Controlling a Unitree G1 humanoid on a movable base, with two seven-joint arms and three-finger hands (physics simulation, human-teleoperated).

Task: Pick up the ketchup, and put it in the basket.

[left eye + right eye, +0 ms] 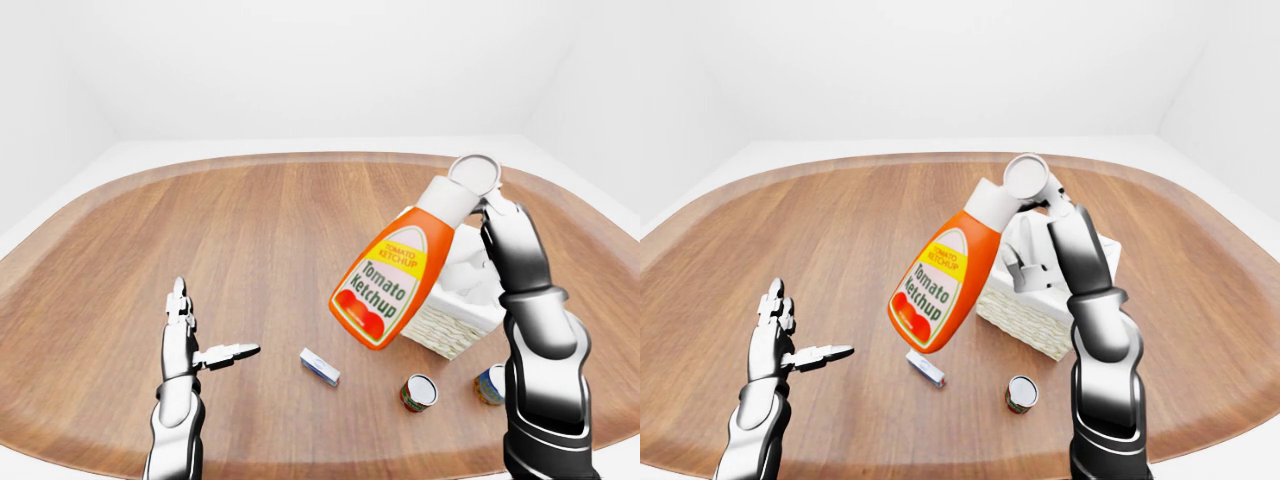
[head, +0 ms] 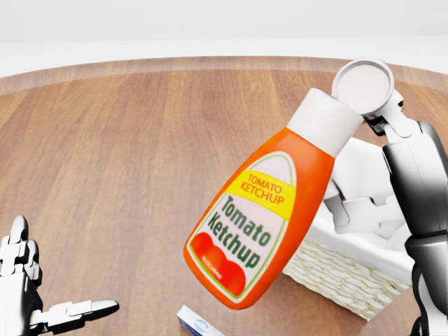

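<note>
Pickup complete: right hand [image 1: 1040, 235] grips the ketchup [image 2: 269, 217], tilted above and beside the basket [image 2: 343, 276]; placement remains. Left hand [image 1: 190, 340] open.

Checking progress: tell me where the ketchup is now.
In the left-eye view, the ketchup bottle hangs tilted right of centre, held by the right hand, beside the basket.

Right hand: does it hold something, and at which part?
Yes. The right hand holds the ketchup lifted and tilted, gripping its upper part, near the white cap. The left hand is open, holding nothing.

Orange ketchup [image 2: 269, 217] tilted, cap upward, above wicker basket [image 2: 343, 276].
</note>
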